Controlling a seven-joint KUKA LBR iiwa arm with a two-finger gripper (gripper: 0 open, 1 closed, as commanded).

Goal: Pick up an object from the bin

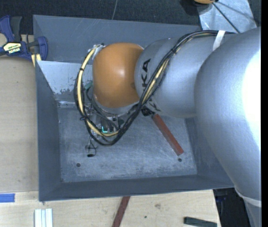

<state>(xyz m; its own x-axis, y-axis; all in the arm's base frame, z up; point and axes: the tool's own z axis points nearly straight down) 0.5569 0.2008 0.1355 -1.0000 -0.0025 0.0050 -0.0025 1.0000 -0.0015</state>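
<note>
A flat reddish-brown strip [169, 137] lies on the grey floor of the bin [48, 141], in its right half. It runs on a slant from the middle down towards the right wall. Its upper end slips out of sight under the arm [186, 79], and its lower end lies bare on the floor, short of the wall. It is the one loose thing I can make out in there.

Just to its left, apart from it, the tool [103, 129] hangs low over the middle of the floor. It is a dark cluster of parts with a small teal light in it, tucked beneath the round orange cover [116, 74] on the wrist. I cannot tell whether the tool is spread or pressed together, and I see nothing pinched in it.

Yellow and black cables [83, 86] loop round the left side of the cover and sag below the tool. A small dark end dangles from them near the floor, on the left. The thick silver arm comes in from the right and covers the bin's upper right corner.
</note>
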